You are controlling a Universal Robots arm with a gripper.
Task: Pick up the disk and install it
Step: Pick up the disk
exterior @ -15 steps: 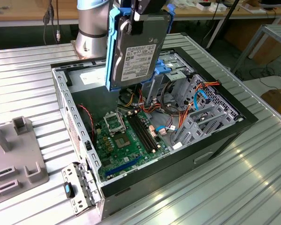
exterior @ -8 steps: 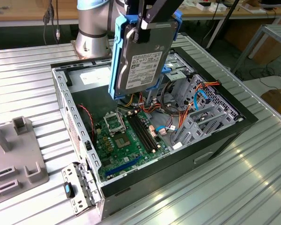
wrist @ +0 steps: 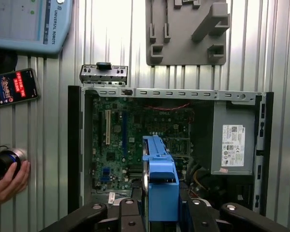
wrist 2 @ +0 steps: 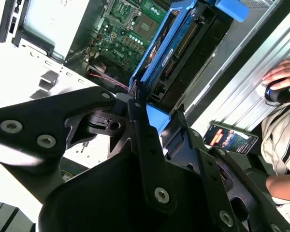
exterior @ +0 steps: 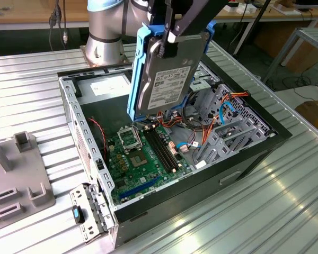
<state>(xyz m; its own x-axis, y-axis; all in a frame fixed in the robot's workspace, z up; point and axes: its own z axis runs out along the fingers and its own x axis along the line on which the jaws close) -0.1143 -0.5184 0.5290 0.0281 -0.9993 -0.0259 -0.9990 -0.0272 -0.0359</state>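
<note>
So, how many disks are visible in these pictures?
1. The disk hangs upright in the gripper, above the open computer case. More disks may be hidden in the metal cage inside the case.

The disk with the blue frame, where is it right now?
In the exterior view, the disk hangs nearly upright, gripped by the tool, above the open computer case and over its green motherboard.

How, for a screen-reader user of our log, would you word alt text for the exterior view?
A robot gripper holds the disk, a grey hard drive in a blue frame, nearly upright above an open computer case lying on a ribbed metal table. A green motherboard and coloured cables show inside it.
</note>
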